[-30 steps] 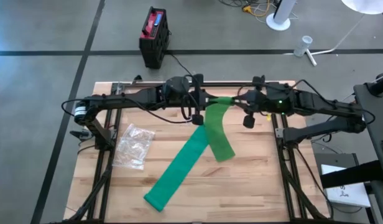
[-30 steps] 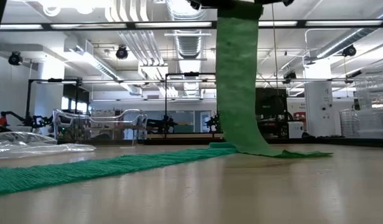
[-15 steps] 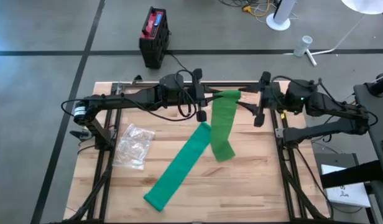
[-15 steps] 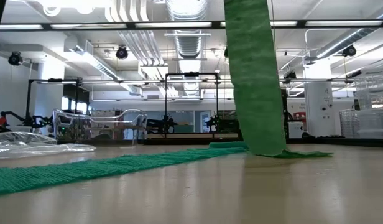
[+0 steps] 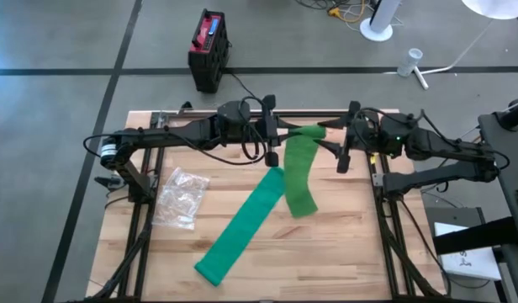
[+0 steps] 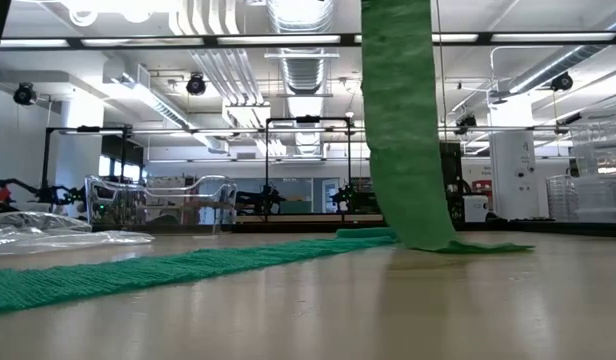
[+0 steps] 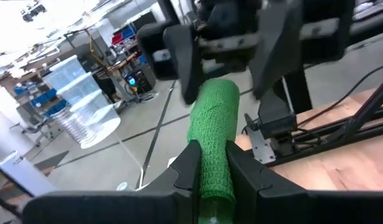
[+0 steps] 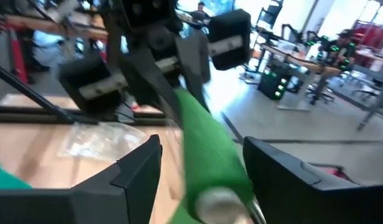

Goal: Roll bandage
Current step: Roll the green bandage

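Observation:
The green bandage's rolled part (image 5: 305, 132) is held level above the table's far middle, with my left gripper (image 5: 282, 137) shut on it. From the roll a loose strip (image 6: 403, 130) hangs down. Its lower end (image 6: 438, 243) rests on the wood, and a separate teal bandage lies flat toward the near left. My right gripper (image 5: 330, 140) is open at the roll's right end (image 8: 219, 202). Its fingers stand on either side of that end with gaps showing. My left gripper pinches the left end of the rolled part (image 7: 211, 180) between its two fingers. The fingers come in level from the table's left and lie along the roll. The roll is lifted clear and about level, and the loose strip hangs below it.
A crumpled clear plastic bag (image 5: 182, 198) lies on the table's left part. A black and red box (image 5: 208, 50) stands on the floor beyond the far edge. Bare wood shows at the near right (image 5: 343, 252).
My right gripper has drawn back from the roll toward the table's right edge, then come a little way back. In the low view the hanging strip has swung to the right. My left gripper has kept its hold.

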